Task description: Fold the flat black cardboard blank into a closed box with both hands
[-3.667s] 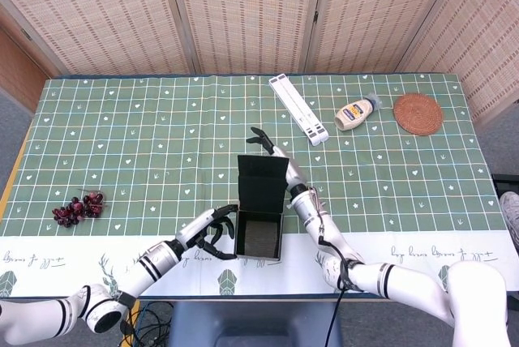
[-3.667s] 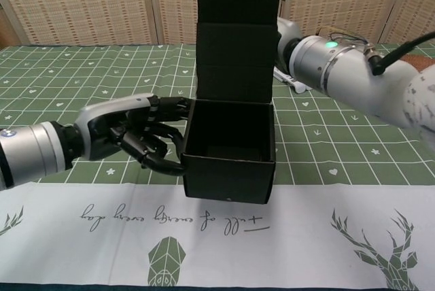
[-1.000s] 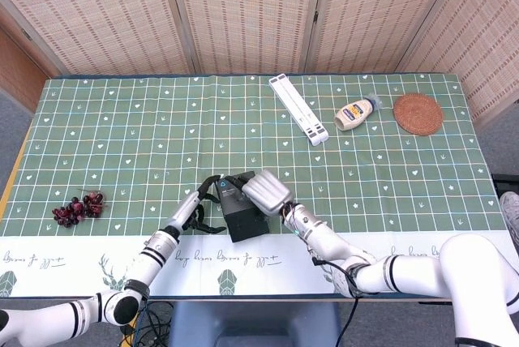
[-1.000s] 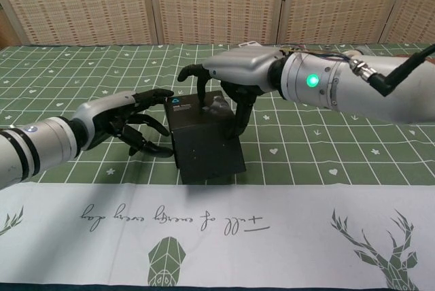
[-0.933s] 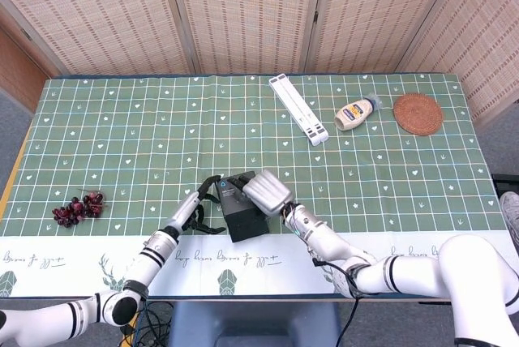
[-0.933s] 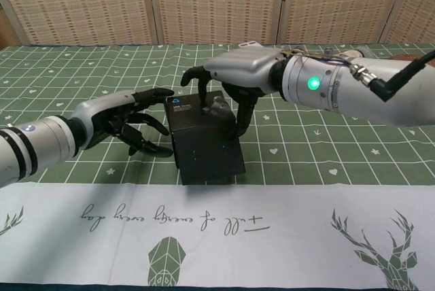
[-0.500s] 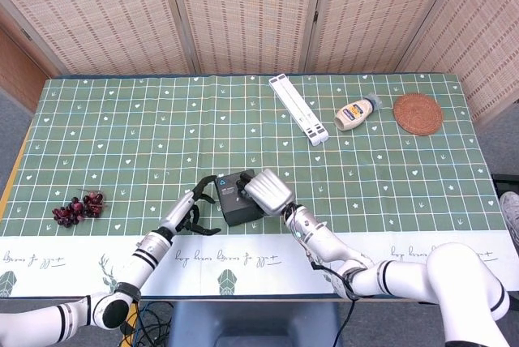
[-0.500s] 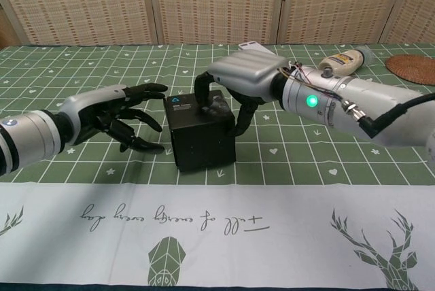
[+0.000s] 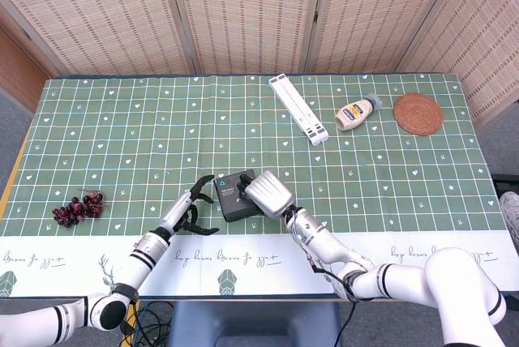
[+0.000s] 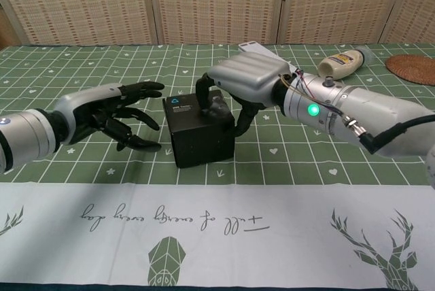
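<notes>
The black box (image 10: 200, 131) is now closed, where a few seconds ago its lid stood upright and the inside was open. Within the last second the left hand (image 10: 115, 115) has left the box's side and now hangs just beside it, not touching. I judge that the folding is almost finished and only the last pressing and letting go remain.

The box stands on the green checked tablecloth (image 9: 122, 136) near the front edge of the table, between the two hands, with a small blue mark on its top. The right hand (image 10: 238, 87) lies over the top of the box, its fingers (image 10: 241, 120) curled down on the right side and another one on the top face, so it holds the box closed. The left hand holds nothing; its fingers (image 10: 139, 89) are spread apart and point toward the box.

Far from the work lie a bunch of dark grapes (image 9: 77, 209), a white folded stand (image 9: 298, 109), a squeeze bottle (image 9: 357, 112) and a round woven coaster (image 9: 418, 113).
</notes>
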### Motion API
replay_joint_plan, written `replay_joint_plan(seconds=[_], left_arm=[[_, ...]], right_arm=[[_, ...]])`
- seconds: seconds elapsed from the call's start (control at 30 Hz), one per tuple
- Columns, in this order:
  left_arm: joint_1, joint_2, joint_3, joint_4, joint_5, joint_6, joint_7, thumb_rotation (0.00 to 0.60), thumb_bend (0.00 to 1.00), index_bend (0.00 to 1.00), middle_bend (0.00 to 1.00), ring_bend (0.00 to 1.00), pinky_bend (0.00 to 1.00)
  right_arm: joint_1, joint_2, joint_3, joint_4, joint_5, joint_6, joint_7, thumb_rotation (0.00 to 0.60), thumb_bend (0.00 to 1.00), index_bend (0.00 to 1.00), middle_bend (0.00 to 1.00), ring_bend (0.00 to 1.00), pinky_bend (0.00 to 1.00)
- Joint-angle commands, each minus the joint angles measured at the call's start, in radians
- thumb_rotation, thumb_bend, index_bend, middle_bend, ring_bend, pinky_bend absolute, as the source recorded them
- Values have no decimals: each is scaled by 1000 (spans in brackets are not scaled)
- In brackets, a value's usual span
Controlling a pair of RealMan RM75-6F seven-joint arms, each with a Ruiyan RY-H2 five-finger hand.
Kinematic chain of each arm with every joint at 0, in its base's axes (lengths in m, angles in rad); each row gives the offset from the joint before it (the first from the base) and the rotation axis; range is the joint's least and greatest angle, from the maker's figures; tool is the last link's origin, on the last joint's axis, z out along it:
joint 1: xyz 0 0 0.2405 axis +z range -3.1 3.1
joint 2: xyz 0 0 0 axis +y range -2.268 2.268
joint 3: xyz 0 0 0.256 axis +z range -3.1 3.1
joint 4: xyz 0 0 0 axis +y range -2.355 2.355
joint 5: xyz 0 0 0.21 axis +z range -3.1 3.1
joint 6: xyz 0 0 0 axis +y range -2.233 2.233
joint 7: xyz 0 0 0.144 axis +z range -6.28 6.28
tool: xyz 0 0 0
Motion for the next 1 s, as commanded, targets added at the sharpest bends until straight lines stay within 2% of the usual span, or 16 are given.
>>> replay_joint_plan(seconds=[0.03,0.13,0.23,0.43,0.6,0.77,0.9,1.0], left_arm=[[6,12,-6,-13,23,24,-3,600,63,0,0,280,712],[15,36,-9,-27,65,68,11,600,63,0,0,277,700],[23,67,-6,-34,95,107,49,600,63,0,0,245,629],[49,138,4,-39,108,189,182,600,63,0,0,139,545],[84,180,5,-37,101,292,326,600,63,0,2,115,501],[123,241,16,-78,100,365,425,600,63,25,4,101,431],[173,291,54,-123,116,432,517,600,63,34,4,80,366],[220,309,79,-153,130,498,553,600,63,36,4,76,359]], right_arm=[[-14,44,22,-72,33,-21,26,600,314,398,393,729,1000],[-34,99,41,-149,43,4,25,600,313,304,344,695,1000],[-71,154,48,-221,41,53,28,600,313,252,312,640,998],[-175,287,32,-345,4,178,44,600,314,250,297,489,794],[-285,395,2,-420,-34,288,108,600,315,250,309,450,704],[-380,484,-32,-450,-91,370,193,600,321,250,339,447,664],[-457,546,-77,-425,-144,426,246,600,328,250,339,425,635],[-510,567,-107,-405,-160,451,275,600,337,250,339,423,626]])
